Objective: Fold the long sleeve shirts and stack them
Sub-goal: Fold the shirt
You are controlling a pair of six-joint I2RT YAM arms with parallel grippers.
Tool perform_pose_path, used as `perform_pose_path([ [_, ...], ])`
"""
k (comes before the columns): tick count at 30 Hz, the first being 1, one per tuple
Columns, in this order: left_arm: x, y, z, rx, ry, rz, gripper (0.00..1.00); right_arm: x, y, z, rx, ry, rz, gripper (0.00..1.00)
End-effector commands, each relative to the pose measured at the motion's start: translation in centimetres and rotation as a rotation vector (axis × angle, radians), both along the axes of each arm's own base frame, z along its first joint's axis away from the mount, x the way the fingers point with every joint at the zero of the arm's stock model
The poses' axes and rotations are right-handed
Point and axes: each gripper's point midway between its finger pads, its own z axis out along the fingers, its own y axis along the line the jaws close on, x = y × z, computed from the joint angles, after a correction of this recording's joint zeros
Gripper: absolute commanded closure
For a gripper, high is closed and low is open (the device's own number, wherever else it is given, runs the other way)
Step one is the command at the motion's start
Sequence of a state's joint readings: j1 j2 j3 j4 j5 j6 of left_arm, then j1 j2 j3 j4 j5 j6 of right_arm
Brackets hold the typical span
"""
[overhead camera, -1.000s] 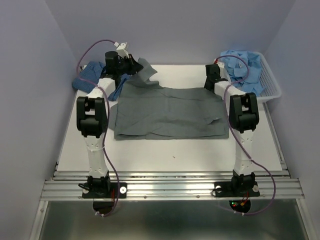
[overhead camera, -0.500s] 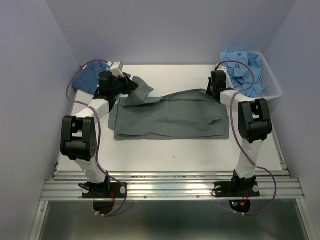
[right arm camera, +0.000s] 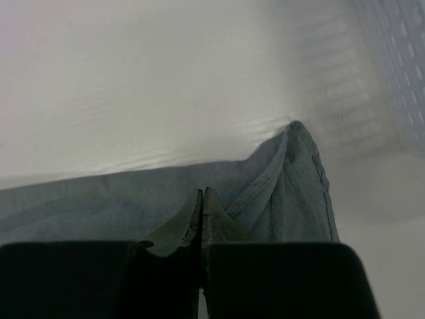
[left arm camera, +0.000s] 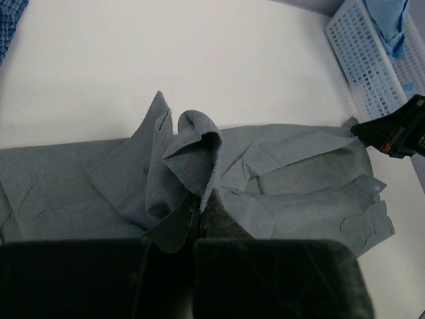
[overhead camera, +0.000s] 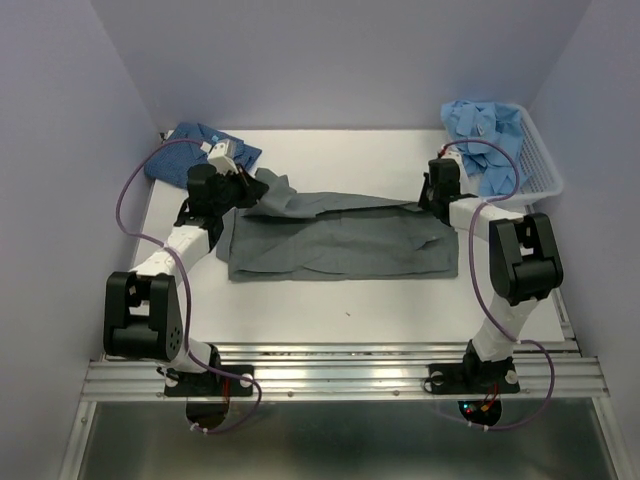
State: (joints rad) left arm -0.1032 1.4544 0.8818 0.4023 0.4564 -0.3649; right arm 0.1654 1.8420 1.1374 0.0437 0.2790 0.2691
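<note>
the plain dark grey cloth shirt [overhead camera: 340,245] is pinched at both far corners. the left gripper [left arm camera: 201,199] is clamped on a bunched, raised fold at the end away from the white slatted plastic basket [overhead camera: 545,185]. the right gripper [right arm camera: 202,193] is closed on the hemmed corner just beside that basket. the rest of the shirt lies flat on the white table [overhead camera: 350,310]. crumpled light blue shirts [overhead camera: 485,125] fill the basket. a dark blue patterned shirt [overhead camera: 185,150] lies at the far corner, well apart from the basket.
</note>
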Motion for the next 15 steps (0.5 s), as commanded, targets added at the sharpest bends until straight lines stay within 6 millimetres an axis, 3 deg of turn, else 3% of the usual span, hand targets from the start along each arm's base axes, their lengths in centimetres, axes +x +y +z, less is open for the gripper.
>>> perform_pose_path([
  [1,-1.0,0.0,0.5,-0.012,-0.022,-0.006,1.0,-0.7,-0.1,0.5,0.025,-0.021,-0.021,0.97],
  [4,-1.4,0.1,-0.5,-0.007,-0.002,-0.006,1.0,-0.9,-0.2,-0.6,0.024,0.002,-0.026,0.97],
  [11,-1.2,-0.3,-2.9,-0.019,0.062,-0.021,1.0,-0.6,-1.3,-0.9,-0.018,0.001,-0.081,0.93],
  [15,-0.6,-0.7,-3.4,-0.046,0.079,-0.031,1.0,-0.6,-3.2,0.2,-0.083,-0.028,-0.167,0.92],
])
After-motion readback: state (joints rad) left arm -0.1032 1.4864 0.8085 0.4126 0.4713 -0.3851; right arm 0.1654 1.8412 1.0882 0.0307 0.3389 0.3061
